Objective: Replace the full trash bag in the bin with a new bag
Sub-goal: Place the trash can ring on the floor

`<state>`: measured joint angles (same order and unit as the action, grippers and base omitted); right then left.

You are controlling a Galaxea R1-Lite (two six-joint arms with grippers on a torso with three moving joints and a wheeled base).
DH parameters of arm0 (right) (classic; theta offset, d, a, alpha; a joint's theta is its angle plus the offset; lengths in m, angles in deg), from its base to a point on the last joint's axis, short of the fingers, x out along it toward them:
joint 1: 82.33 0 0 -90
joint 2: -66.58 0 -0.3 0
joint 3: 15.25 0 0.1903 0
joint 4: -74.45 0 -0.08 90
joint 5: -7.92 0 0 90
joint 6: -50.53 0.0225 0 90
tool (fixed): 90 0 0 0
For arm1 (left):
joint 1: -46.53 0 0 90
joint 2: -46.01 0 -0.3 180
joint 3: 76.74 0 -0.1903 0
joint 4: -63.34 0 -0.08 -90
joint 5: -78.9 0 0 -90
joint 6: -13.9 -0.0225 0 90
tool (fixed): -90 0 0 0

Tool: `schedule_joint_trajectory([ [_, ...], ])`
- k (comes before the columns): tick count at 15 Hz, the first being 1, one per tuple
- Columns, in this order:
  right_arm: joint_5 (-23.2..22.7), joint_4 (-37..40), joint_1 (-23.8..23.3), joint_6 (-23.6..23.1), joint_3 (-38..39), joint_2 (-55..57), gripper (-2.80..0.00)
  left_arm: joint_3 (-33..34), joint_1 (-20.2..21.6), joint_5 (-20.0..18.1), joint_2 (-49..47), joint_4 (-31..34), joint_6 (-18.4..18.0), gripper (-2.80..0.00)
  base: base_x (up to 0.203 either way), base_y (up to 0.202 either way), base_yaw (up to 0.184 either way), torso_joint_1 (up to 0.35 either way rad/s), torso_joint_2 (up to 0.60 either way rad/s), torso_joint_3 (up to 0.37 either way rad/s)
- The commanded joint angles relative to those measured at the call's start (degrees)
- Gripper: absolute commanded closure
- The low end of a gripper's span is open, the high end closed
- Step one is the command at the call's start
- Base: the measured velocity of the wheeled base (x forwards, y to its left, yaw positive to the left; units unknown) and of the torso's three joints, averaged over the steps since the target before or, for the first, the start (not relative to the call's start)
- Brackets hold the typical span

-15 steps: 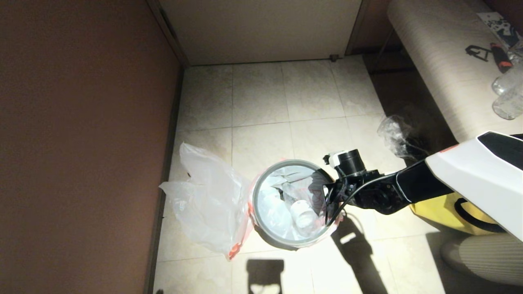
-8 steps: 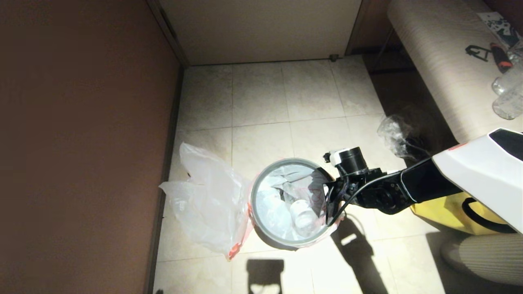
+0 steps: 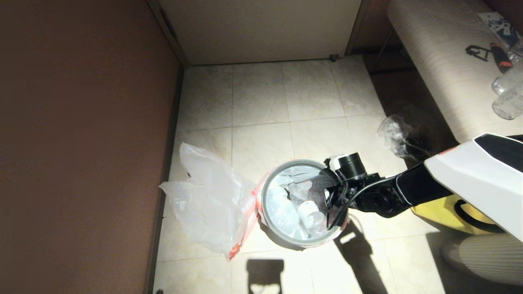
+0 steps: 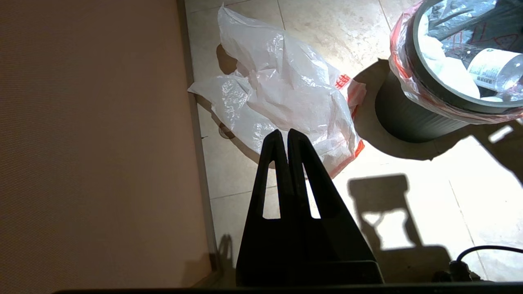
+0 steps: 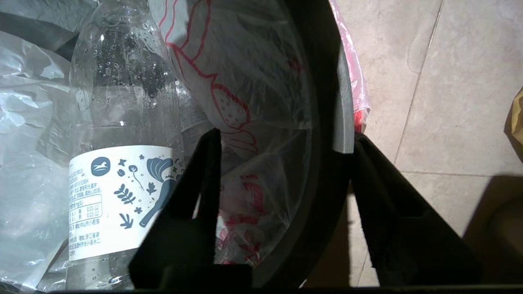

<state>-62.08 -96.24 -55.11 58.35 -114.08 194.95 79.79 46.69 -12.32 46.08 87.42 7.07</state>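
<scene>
Right gripper (image 5: 282, 143) fingers spread, straddling bin (image 5: 342, 102) rim — left gripper (image 4: 284, 136) fingers clenched, empty.

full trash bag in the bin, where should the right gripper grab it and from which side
Probably the folded-over edge of the full trash bag at the rim of the bin, coming from above on the robot's right side. The right gripper is open and straddles that rim there, one finger inside on the bag, one outside. The bag lines the wall, so pinching through the rim catches it.

Glossy crinkled plastic new bag (image 4: 286, 98) lies on smooth stone-look tiles (image 3: 310, 90); the bin (image 4: 404, 118) is ribbed matt plastic.
</scene>
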Motion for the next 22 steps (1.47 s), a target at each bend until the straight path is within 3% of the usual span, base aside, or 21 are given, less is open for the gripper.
schedule_joint_trajectory([
  [1,0.21,-0.01,-0.25,0.09,0.05,0.13,-2.80,0.01,0.02,-0.01,-0.07,0.00,-0.03,0.00,0.000,0.000,0.000,0.000,0.00,0.000],
  [8,2.23,-0.62,-1.12,0.09,0.23,-1.13,-2.80,0.01,0.02,-0.01,-0.07,0.00,-0.02,0.00,0.000,0.000,0.000,0.000,0.00,0.000],
  [9,2.23,-0.62,-1.12,0.09,0.14,-1.28,0.00,0.01,0.02,-0.01,-0.07,0.00,-0.03,0.00,0.000,0.000,0.000,0.000,0.00,0.000],
  [22,2.07,-0.53,-1.38,0.21,1.02,-3.26,0.00,0.01,0.02,-0.01,-0.04,0.00,0.00,0.00,0.000,0.000,0.000,0.000,0.00,0.000],
])
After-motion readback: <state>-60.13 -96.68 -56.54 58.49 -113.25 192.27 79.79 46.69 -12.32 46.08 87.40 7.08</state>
